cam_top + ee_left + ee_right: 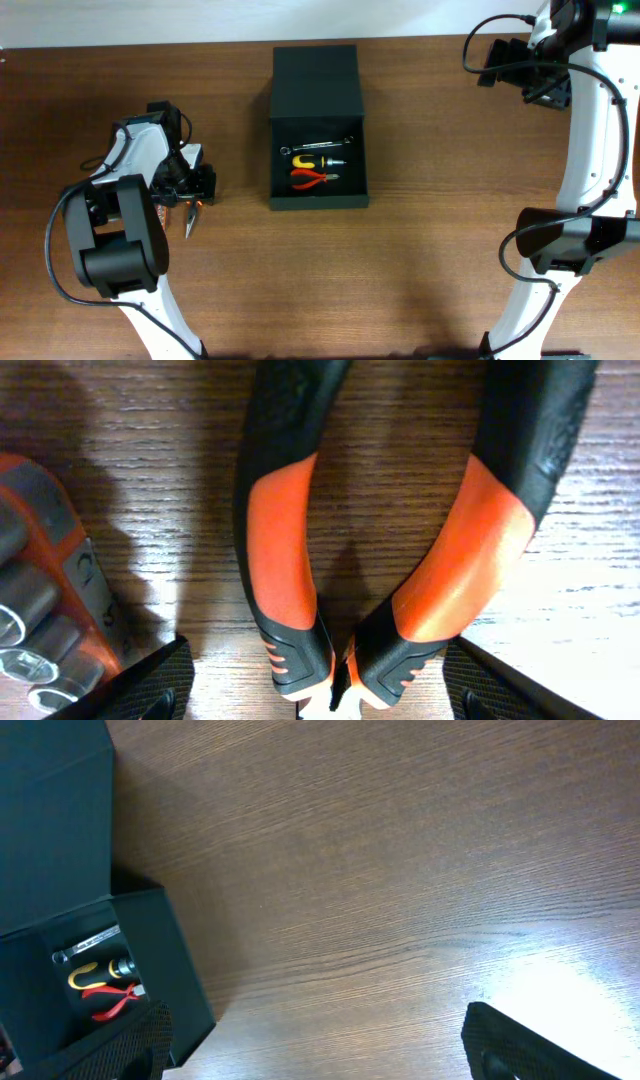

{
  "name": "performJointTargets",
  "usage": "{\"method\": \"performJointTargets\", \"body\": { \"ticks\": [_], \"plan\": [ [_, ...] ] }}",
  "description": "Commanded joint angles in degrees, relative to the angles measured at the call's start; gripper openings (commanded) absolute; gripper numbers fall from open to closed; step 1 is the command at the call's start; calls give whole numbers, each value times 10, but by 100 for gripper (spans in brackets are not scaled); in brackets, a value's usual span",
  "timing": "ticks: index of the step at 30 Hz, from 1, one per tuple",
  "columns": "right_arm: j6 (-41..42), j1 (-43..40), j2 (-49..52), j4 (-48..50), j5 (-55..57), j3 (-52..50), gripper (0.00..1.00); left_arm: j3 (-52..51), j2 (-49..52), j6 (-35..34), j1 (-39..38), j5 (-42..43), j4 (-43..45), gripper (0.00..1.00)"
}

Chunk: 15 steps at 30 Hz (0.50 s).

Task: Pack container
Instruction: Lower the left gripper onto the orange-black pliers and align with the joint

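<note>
The wooden table (420, 250) carries the container (318, 202) at its middle, toward the far edge, with the lid flap thrown back and the box open upward. Well off to its left, the left gripper (320, 695) is down at the tabletop. Its fingers (150, 685) are spread to either side of the orange-handled pliers (285, 560), which lie flat on the wood. A gap shows beside the pliers' head on at least one side, so I judge the gripper released, not yet pinching. The right gripper (315, 1055) hangs above bare wood to the container's right, spread wide with nothing in it. A socket rail (40, 610) lies just beside the pliers (close enough to get nudged). Already in the box are a wrench (320, 147), a yellow-handled tool (318, 160) and red pliers (314, 179).

The step in hand looks like the pickup. To do it well, close near the pivot, where the handles meet, so they cannot splay. Lift straight up clear of the rail, then carry across and lower beside the packed tools, not onto them.
</note>
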Motion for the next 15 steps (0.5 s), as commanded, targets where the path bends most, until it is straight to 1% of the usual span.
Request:
{"method": "performJointTargets", "body": {
  "ticks": [1,5,7,10,15],
  "plan": [
    [3,-3,6,-3,6,0,92,2,10,42,-2,10,3,79],
    [3,-3,6,-3,6,0,92,2,10,84,-10,23,4,78],
    [3,-3,6,-3,6,0,92,2,10,88,-15,23,10,80],
    [3,-3,6,-3,5,0,92,2,10,62,-22,32,26,84],
    [3,-3,6,-3,5,0,92,2,10,15,-27,38,40,84]
  ]
}}
